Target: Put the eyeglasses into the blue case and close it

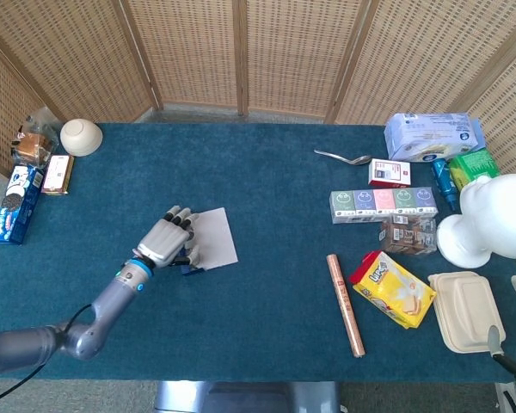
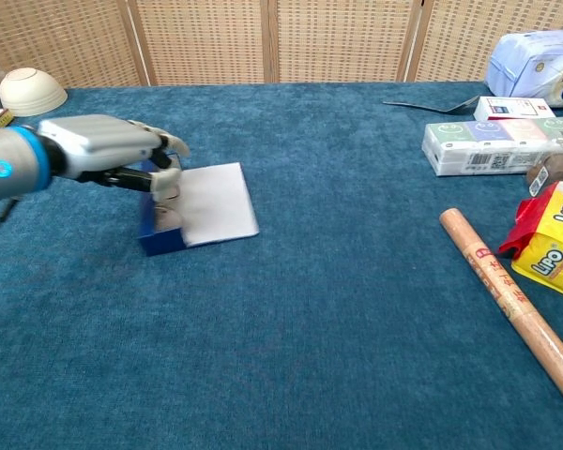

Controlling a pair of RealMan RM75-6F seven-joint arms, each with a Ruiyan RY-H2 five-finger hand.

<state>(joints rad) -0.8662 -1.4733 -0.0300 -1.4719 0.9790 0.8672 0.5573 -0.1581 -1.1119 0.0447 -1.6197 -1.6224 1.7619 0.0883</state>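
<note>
On the dark teal carpet-like tabletop [image 1: 267,292], left of centre, lies the small rectangular blue eyeglass case [image 2: 161,234] with its pale grey-white lid flap [image 2: 214,202] folded out flat toward the right. The robot's grey and silver left hand [image 2: 108,150] sits over the case's blue body, fingers curved down onto it and the thumb lying against the near edge of the flap; it seems to be gripping or pressing the case, though the hand hides just how. Whether the eyeglasses are inside cannot be told, since the hand covers the opening and no glasses show anywhere else on the table. The right hand is only partly visible, at the lower right edge of the head view.

The case looks like a light, rigid box with a thin, stiff flap hinged along one long side. Judging by its size, it would slide easily on the cloth if pushed from one side, so closing it probably calls for steadying the blue body while lifting the flap by its free far edge and folding it over. If glasses are inside, they are fragile, so a gentle press would be wise.

Along the left edge stand a cream ceramic bowl [image 1: 81,136] and some snack packets [image 1: 15,202]. On the right are a brown cardboard tube [image 1: 346,305], a yellow snack bag [image 1: 394,288], a metal spoon [image 1: 342,157] and assorted boxes.
</note>
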